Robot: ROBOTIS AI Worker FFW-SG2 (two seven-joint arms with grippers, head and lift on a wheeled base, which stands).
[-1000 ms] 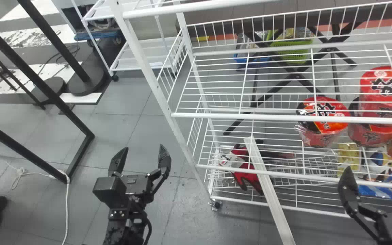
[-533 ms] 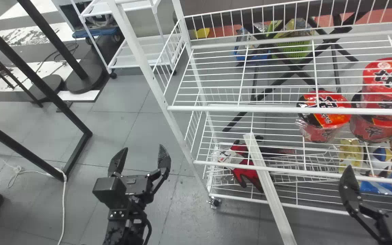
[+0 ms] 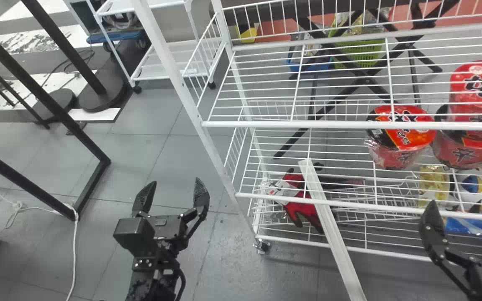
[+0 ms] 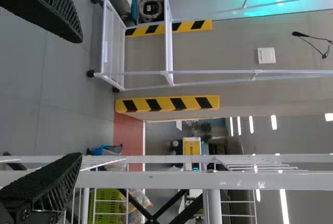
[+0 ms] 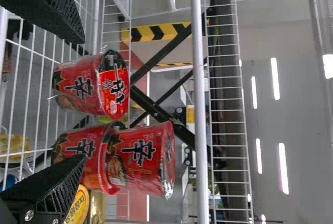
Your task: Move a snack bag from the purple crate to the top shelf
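With the left gripper [image 3: 176,181] and right gripper [image 5: 83,99] both spread wide and empty, treat the snack bag, which is on the rack's lower shelf at the right, as probably light, soft and slippery with fragile contents, and grip it lightly by a sealed edge.

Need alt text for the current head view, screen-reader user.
White wire rack holding red noodle cups, a red glove and snack bags on lower shelves. Left gripper stands open over grey floor; right gripper is at the lower right, before the rack.
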